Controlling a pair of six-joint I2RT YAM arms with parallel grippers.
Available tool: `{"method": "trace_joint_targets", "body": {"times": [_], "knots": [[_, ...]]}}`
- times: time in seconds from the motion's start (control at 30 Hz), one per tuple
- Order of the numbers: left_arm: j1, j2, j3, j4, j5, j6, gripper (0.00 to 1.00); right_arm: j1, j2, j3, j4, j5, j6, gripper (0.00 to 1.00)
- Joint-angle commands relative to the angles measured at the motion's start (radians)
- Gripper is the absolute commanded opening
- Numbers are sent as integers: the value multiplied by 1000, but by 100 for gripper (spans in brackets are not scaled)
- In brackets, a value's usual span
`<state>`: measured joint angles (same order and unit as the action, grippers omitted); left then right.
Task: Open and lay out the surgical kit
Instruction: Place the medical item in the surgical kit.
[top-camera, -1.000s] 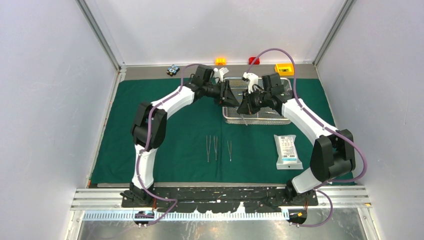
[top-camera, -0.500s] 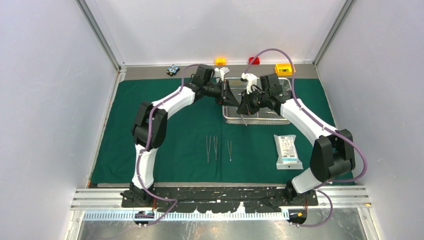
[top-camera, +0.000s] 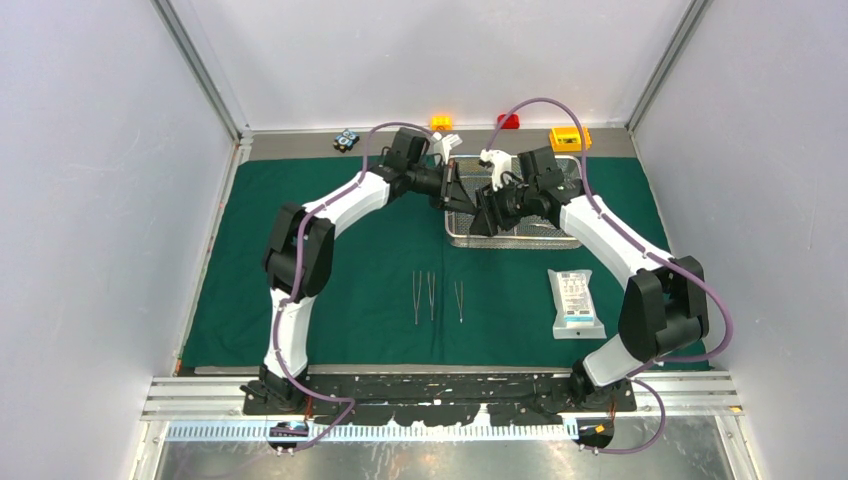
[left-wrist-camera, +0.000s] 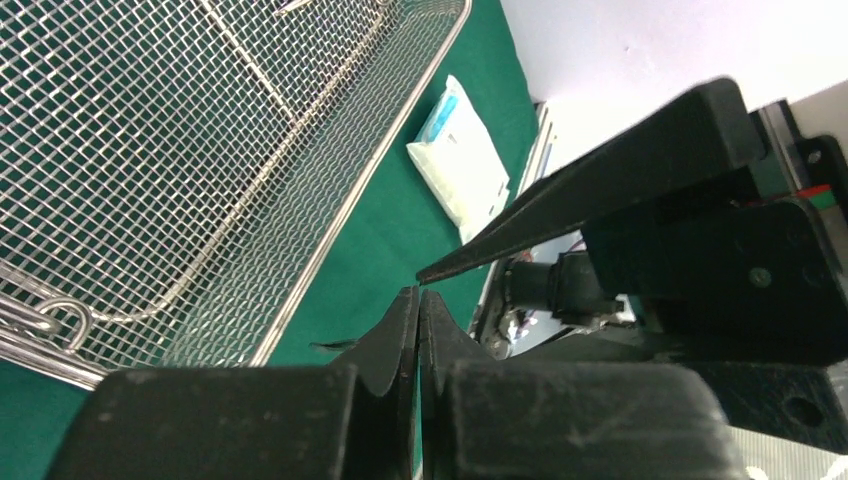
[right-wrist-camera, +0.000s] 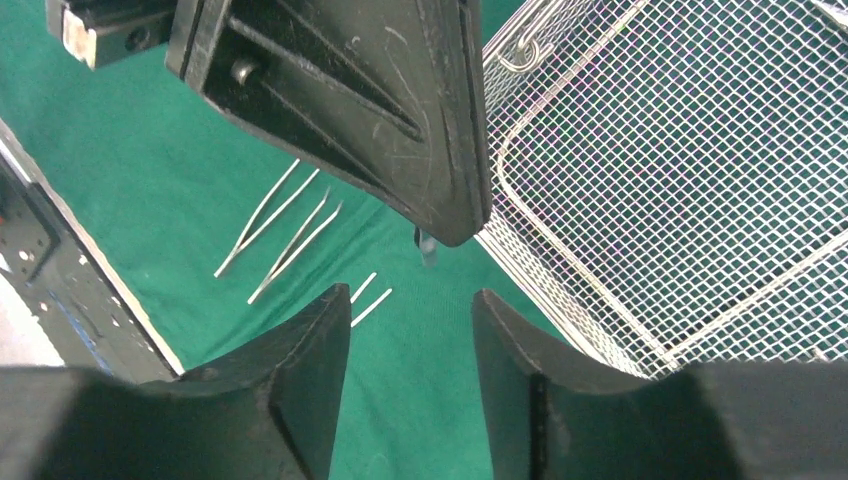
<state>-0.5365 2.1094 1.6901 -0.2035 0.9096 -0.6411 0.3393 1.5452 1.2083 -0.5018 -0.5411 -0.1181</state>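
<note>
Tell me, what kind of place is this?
Probably a robot test booth, not a hospital: plain white walls, two robot arms, tweezers and a wire tray on green cloth.

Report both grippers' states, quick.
Left gripper: closed tight, a thin metal instrument held in it.
Right gripper: open, holding nothing.

Table (top-camera: 290, 143) carries dark green drape (top-camera: 330, 240) (covering most); yellow box (top-camera: 568, 138), orange block (top-camera: 441, 122), red block (top-camera: 508, 121) on far strip
</note>
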Motion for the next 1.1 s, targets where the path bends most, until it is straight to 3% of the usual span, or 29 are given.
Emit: {"method": "trace_joint_targets", "body": {"times": [0.0,0.23,0.47,0.73,0.87,1.07], "knots": [[2,-67,16,-11,63,166,0,-1,-54,21,-27,-24,-57,58],[19,-127,-54,96,168,182,0,-16,-77,-26,-43,-131,-101,66],[26,-188,-174,422,277,-25,0,-16,-91,-44,8,-206,-127,66],[26,-245,-206,526,305,-118,0,-18,-108,-29,3,-288,-155,66],[29,-255,-221,621,310,-211,0,-16,-112,-11,-14,-332,-161,56],[34,-252,-229,719,309,-297,0,-17,-130,-4,-14,-373,-133,24]]}}
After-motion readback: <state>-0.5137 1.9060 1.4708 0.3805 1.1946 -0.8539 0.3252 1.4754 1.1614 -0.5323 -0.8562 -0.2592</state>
